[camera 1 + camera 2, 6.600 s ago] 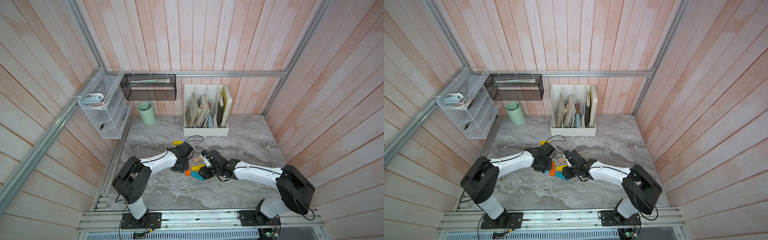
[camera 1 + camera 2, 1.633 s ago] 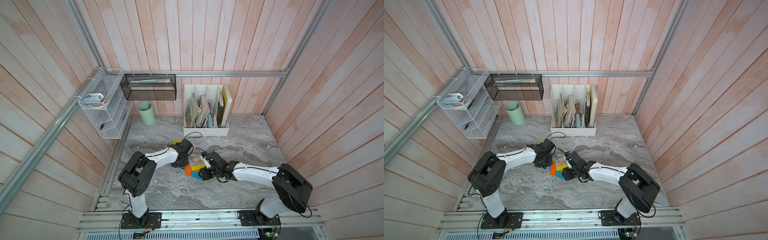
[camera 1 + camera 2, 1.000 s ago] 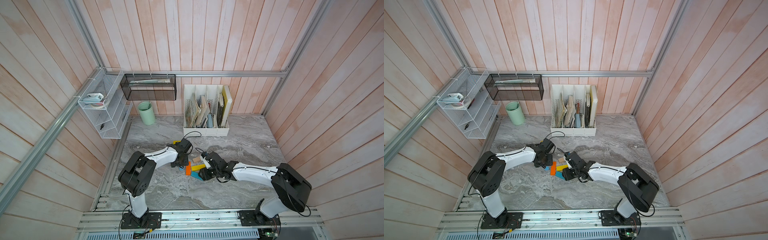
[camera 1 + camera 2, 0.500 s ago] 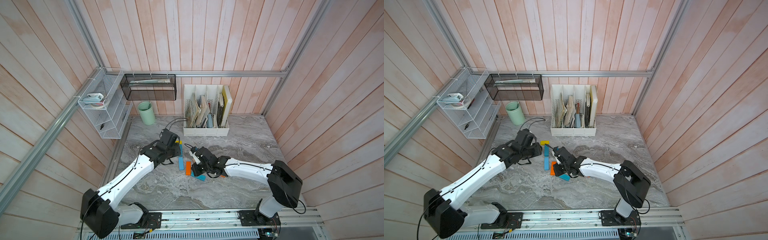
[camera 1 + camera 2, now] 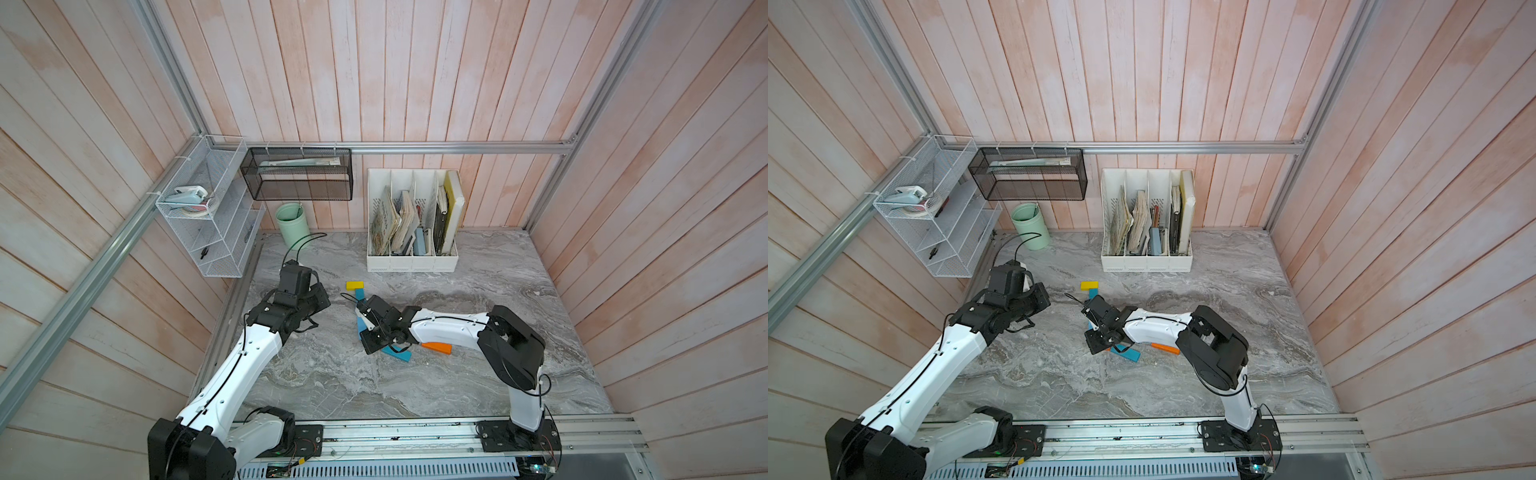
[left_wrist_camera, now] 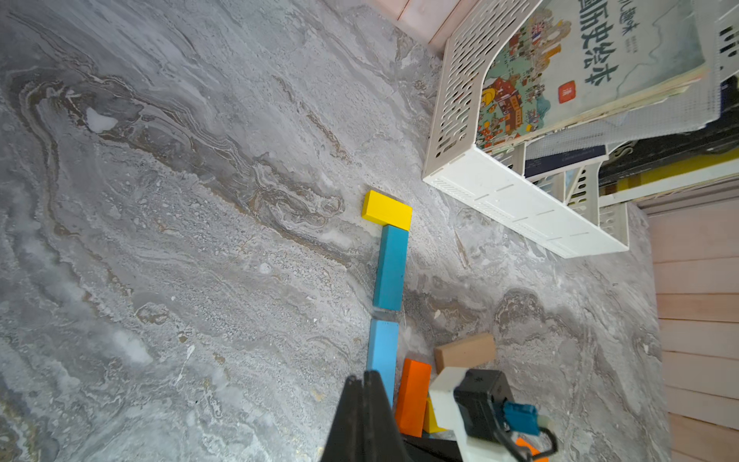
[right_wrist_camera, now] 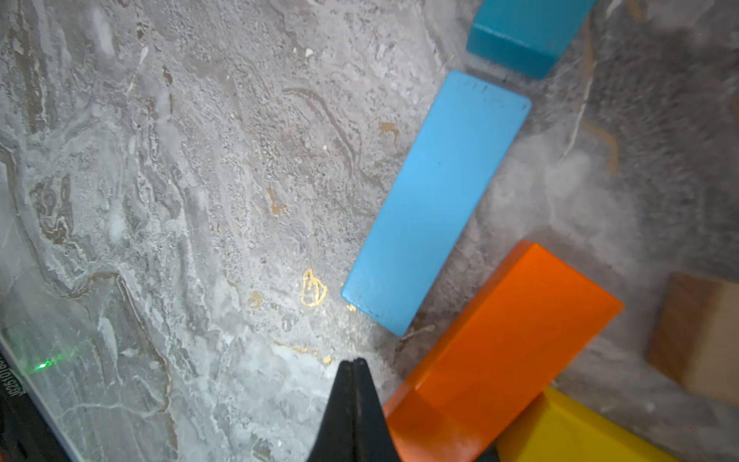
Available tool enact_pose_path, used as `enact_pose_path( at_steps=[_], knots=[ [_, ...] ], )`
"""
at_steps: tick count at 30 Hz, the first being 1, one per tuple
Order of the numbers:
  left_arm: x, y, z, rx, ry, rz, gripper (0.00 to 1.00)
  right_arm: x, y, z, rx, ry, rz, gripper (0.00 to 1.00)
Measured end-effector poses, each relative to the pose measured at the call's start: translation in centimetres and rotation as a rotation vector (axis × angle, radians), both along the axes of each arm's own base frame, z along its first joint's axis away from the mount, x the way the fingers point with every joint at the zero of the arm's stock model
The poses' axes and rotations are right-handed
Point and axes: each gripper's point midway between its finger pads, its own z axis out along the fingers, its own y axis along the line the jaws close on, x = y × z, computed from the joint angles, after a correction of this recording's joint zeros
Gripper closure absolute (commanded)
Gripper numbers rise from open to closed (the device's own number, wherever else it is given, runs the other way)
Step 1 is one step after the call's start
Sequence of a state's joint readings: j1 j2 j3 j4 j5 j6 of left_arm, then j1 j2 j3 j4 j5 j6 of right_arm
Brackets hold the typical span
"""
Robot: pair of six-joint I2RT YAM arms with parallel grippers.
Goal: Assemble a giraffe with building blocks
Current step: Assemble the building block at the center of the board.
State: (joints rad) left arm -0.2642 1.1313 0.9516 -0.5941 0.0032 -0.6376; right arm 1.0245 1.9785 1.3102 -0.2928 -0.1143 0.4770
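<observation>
L arm (image 5: 249,353) well back from blocks (image 6: 390,268); L fingers (image 6: 362,416) & R fingers (image 7: 352,400) now closed.

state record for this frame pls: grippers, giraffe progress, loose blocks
left gripper: shut, empty
right gripper: shut, empty, tip next to orange block
laid row: yellow block, teal block, light blue block in line
beside row end: orange block, tan block
lying apart: second teal block, second orange block
</observation>
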Motion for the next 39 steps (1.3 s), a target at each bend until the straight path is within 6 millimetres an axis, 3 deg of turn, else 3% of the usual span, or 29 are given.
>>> enact_pose_path(
  at_steps=[39],
  knots=[
    [0.6,-0.4,-0.1,-0.021,-0.009,-0.035,1.00,0.3,0.7,-1.7,-0.017,0.018,-0.004,1.00]
  ],
)
